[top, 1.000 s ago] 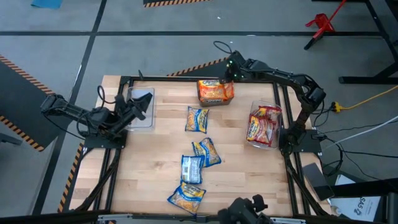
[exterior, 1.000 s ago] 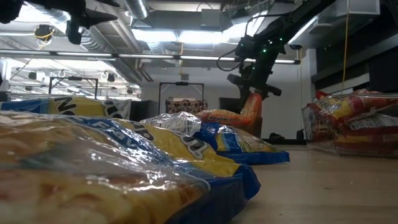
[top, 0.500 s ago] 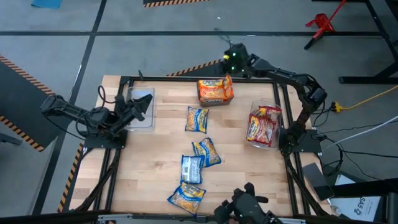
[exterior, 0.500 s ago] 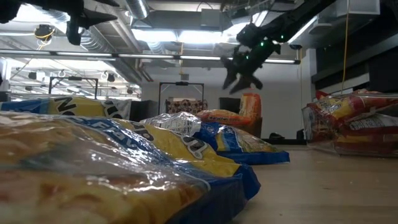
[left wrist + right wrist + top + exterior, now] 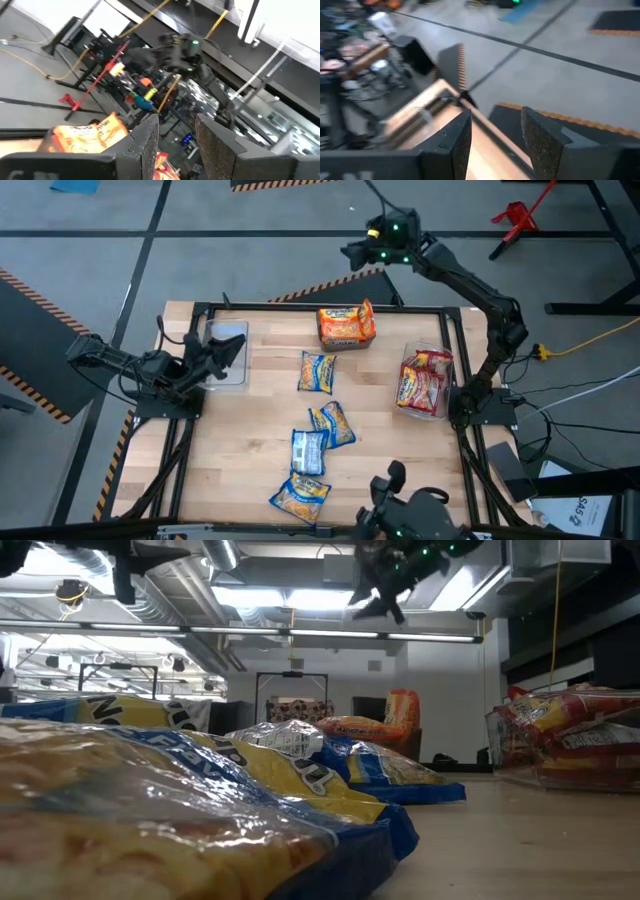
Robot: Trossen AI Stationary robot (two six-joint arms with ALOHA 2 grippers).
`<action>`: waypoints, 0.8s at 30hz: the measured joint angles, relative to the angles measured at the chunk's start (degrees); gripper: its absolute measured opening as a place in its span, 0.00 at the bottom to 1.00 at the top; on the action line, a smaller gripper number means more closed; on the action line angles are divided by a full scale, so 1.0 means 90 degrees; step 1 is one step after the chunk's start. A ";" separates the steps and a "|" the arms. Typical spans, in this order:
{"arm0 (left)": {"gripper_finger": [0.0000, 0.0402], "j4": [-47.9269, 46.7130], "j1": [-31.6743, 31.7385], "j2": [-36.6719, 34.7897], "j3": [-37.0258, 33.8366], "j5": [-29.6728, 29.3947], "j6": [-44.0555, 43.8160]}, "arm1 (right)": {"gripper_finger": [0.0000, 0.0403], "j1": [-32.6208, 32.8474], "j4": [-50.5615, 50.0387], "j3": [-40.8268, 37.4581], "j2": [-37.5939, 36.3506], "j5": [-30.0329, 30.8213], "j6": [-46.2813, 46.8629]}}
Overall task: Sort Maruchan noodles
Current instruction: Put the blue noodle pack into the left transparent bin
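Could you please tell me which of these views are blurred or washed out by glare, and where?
Low view: the nearest blue-and-yellow glossy noodle packet is out of focus, ceiling lights glare. Right wrist view: the wooden table edge is motion-smeared. Left wrist view: background blurred. High view: sharp, evenly lit.

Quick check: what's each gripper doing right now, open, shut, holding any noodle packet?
Left gripper: jaws open with a gap, holding nothing, over the table's left side.
Right gripper: jaws open, empty, raised beyond the table's far edge.
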 joint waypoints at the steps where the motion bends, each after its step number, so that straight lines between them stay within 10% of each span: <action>1: 0.31 -0.0001 0.0000 0.0000 0.0000 -0.0053 -0.0044 | 0.39 0.0000 0.0009 0.0091 0.0000 -0.0183 -0.0004; 24: 0.31 -0.0755 -0.0127 0.0053 0.0002 0.3693 -0.1304 | 0.39 0.0851 0.0731 0.0362 0.0002 -0.1157 0.0465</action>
